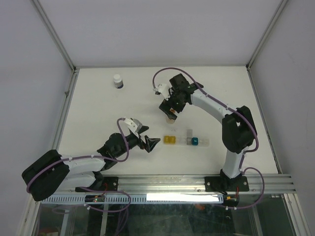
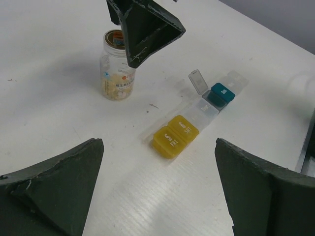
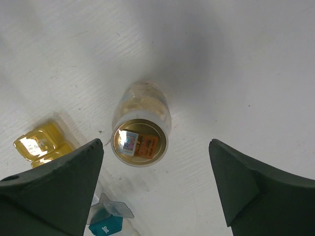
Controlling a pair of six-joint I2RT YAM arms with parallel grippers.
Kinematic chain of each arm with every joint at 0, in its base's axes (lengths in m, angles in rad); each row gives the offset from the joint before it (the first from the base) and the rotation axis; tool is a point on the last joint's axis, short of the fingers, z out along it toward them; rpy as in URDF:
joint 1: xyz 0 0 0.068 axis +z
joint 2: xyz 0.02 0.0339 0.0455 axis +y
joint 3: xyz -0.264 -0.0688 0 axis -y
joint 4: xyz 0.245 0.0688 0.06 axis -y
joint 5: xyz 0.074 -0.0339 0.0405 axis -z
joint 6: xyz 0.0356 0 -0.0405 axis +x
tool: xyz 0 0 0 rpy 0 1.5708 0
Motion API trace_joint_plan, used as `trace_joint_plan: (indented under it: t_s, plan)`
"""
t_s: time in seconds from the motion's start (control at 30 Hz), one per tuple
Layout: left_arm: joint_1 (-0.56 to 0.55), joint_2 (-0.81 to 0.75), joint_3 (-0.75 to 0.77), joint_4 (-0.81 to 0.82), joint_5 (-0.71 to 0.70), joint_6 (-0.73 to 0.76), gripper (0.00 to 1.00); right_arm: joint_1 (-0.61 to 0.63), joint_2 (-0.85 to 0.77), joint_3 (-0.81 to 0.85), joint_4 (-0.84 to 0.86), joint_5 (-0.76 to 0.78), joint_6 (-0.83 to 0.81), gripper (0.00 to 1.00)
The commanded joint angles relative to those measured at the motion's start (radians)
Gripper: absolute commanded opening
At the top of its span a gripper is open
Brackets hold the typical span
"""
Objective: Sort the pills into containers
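Tabletop [image 1: 98, 113] white, walls [image 1: 162, 29] pale grey, pill containers [image 1: 170, 140] near its front edge.

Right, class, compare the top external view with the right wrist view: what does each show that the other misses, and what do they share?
Only the top external view shows the small white plastic bottle with a dark band and the open left tool. Only the right wrist view looks straight down on the small transparent vial, showing its gold lid and the pale contents through its wall. Both show that vial, the yellow translucent pill-box compartments and the teal translucent compartment.
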Motion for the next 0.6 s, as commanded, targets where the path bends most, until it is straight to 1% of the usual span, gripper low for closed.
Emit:
trace_joint_plan:
  t_s: [0.0, 0.07, 0.2, 0.27, 0.37, 0.57]
  plan:
    - [0.005, -0.037, -0.021, 0.095, 0.018, -0.01, 0.99, 0.012, 0.013, 0.078, -0.033, 0.028, 0.033, 0.89]
    - [0.005, -0.041, -0.024, 0.093, 0.016, -0.009, 0.99, 0.014, 0.024, 0.086, -0.04, 0.019, 0.041, 0.84]
    - [0.005, -0.046, -0.03, 0.093, 0.019, -0.009, 0.99, 0.017, 0.029, 0.094, -0.042, -0.013, 0.05, 0.79]
    - [0.005, -0.045, -0.03, 0.094, 0.019, -0.009, 0.99, 0.016, 0.037, 0.104, -0.051, -0.025, 0.056, 0.73]
    - [0.005, -0.049, -0.03, 0.093, 0.024, -0.011, 0.99, 0.016, 0.053, 0.119, -0.061, -0.021, 0.063, 0.59]
    - [0.005, -0.057, -0.03, 0.09, 0.041, -0.01, 0.99, 0.016, 0.057, 0.128, -0.072, -0.026, 0.061, 0.39]
